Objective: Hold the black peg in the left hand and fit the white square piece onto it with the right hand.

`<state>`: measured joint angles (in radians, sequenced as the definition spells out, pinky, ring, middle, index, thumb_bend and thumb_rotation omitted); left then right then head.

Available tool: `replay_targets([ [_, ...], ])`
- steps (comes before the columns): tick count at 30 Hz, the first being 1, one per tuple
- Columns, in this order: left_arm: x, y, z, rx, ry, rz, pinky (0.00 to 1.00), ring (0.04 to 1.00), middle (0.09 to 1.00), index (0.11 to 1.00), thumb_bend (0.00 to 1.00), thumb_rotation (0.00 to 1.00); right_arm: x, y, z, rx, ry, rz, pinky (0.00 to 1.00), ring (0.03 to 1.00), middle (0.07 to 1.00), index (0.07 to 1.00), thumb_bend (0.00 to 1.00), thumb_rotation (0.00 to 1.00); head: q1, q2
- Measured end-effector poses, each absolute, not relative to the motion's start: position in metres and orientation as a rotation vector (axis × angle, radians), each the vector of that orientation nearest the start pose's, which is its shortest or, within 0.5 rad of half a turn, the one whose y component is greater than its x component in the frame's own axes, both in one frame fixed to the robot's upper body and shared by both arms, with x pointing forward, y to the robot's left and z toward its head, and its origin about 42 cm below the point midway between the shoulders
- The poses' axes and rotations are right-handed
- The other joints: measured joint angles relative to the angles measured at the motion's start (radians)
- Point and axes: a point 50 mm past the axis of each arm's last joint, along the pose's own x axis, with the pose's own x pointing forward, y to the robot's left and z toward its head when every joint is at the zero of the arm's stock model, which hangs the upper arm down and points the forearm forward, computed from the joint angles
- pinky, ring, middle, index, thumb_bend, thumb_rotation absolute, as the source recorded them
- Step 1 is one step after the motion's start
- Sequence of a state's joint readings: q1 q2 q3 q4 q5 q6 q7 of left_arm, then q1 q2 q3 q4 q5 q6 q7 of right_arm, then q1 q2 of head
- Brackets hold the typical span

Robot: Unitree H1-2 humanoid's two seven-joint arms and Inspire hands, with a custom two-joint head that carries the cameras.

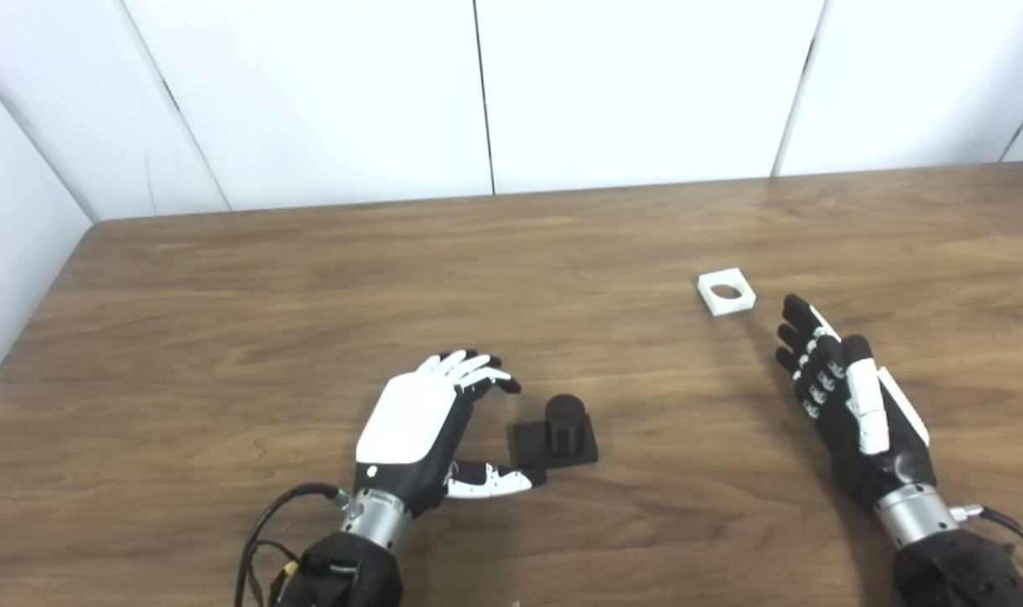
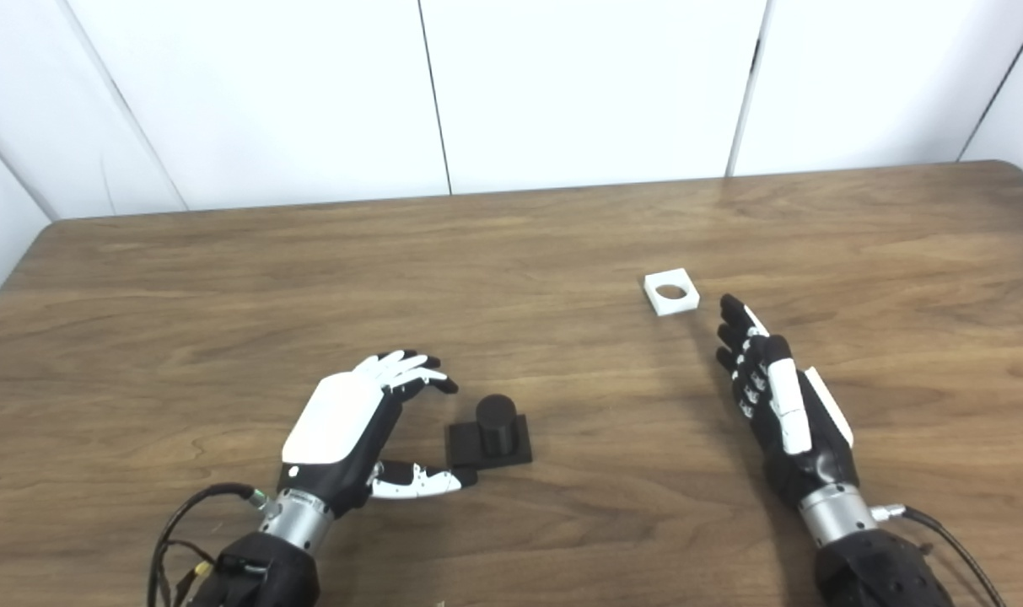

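The black peg [image 1: 564, 419], a short cylinder on a square black base, stands upright on the wooden table [image 1: 309, 287] near the front. My left hand [image 1: 431, 430] lies just left of it, open, fingers curved above the base's left side and thumb reaching its near left corner. Nothing is gripped. The white square piece [image 1: 726, 292] with a round hole lies flat further back on the right. My right hand [image 1: 848, 396] rests open to the near right of that piece, fingers stretched toward it with a small gap between.
White wall panels [image 1: 477, 93] stand behind the table's far edge. The table's left edge [image 1: 30, 312] runs along a white side wall. Cables [image 1: 262, 539] trail from my left wrist at the front.
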<state>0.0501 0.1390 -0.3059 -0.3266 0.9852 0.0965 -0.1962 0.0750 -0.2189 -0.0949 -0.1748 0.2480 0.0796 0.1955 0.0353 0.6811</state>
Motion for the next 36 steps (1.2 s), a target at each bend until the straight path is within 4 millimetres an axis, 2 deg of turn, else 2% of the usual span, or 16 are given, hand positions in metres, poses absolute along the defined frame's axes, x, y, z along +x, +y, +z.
replay_targets([
  [14,0.255,0.164,0.143,1.094,-0.164,-0.359,0.94,0.932,0.89,0.712,0.9,0.4,0.257,-0.295,0.131,0.016,-0.041,0.119,1.0,1.0,1.0,0.961,0.64,0.98,-0.008,0.003],
  [27,0.26,0.159,0.141,1.049,-0.181,-0.342,0.97,0.949,0.885,0.598,0.77,0.25,0.256,-0.296,0.131,0.022,-0.039,0.117,1.0,1.0,1.0,0.969,0.63,0.99,-0.006,0.002],
  [36,0.263,0.155,0.14,1.033,-0.205,-0.33,0.96,0.948,0.88,0.57,0.73,0.23,0.256,-0.297,0.131,0.023,-0.039,0.115,1.0,1.0,1.0,0.971,0.64,0.97,-0.006,0.003],
])
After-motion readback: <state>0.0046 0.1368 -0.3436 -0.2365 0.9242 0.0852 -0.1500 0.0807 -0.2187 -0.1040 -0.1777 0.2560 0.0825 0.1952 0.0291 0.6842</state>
